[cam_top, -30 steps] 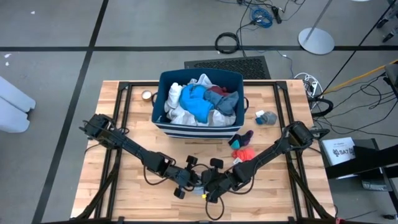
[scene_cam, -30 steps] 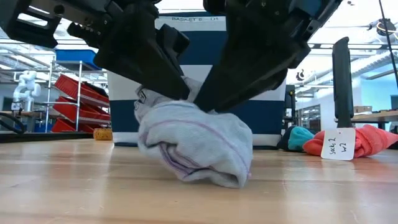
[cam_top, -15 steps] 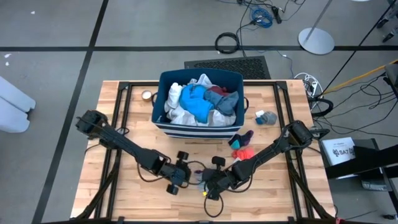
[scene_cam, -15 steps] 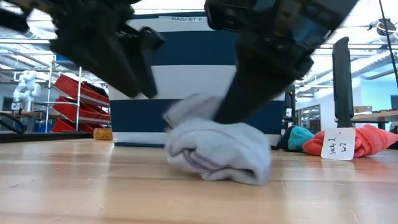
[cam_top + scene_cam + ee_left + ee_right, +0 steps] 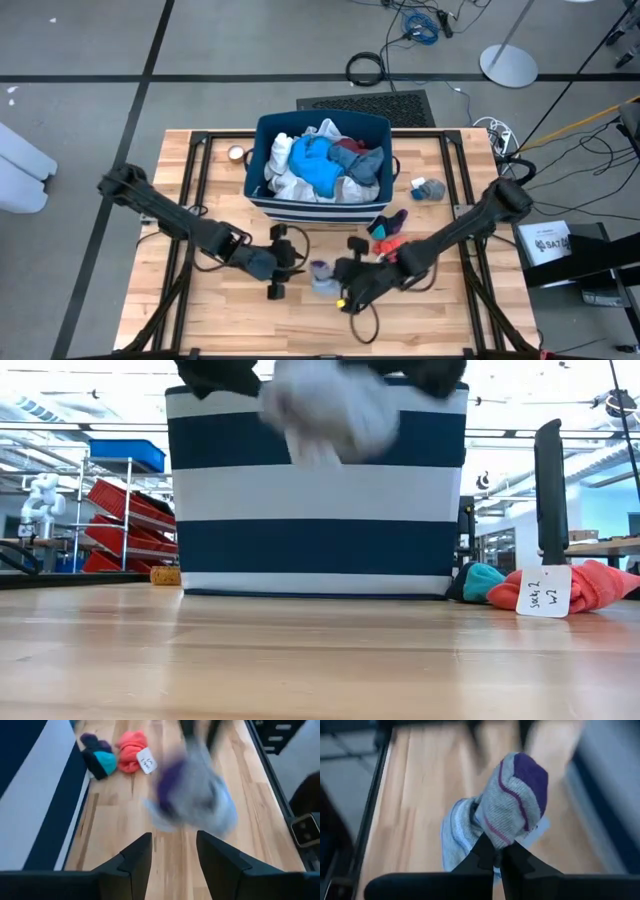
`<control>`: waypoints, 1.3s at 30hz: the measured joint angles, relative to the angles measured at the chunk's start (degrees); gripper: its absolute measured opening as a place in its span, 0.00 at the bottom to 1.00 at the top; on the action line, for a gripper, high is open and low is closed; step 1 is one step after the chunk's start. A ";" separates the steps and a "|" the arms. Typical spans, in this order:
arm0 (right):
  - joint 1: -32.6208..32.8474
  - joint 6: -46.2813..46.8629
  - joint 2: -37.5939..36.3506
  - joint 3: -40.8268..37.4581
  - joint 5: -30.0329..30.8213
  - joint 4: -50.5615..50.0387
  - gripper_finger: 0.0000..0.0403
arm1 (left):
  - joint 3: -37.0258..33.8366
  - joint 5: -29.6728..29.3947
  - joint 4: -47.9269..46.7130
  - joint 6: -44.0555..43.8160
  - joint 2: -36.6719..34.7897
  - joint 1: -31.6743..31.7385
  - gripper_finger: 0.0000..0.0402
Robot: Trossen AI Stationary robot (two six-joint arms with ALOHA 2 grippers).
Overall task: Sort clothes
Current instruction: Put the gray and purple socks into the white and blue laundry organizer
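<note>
Gripping a grey sock (image 5: 507, 815) with a purple toe and purple stripes, the right gripper (image 5: 496, 858) has its fingers clenched on the fabric and holds it clear above the wooden table (image 5: 210, 315), in front of the navy striped bin (image 5: 315, 510); the left gripper (image 5: 172, 851) hangs just beside the sock, fingers parted and holding nothing; more clothes (image 5: 325, 165) fill the bin.

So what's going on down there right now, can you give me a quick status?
Right gripper shut on grey sock with purple toe, lifted off table. Left gripper open, empty, nearby. Navy-and-white striped fabric bin just behind; path clear.
</note>
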 joint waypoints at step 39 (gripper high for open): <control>-41.06 -11.44 -20.76 5.77 0.22 -17.17 0.50 | 0.00 -1.00 0.05 2.73 -1.02 0.98 0.41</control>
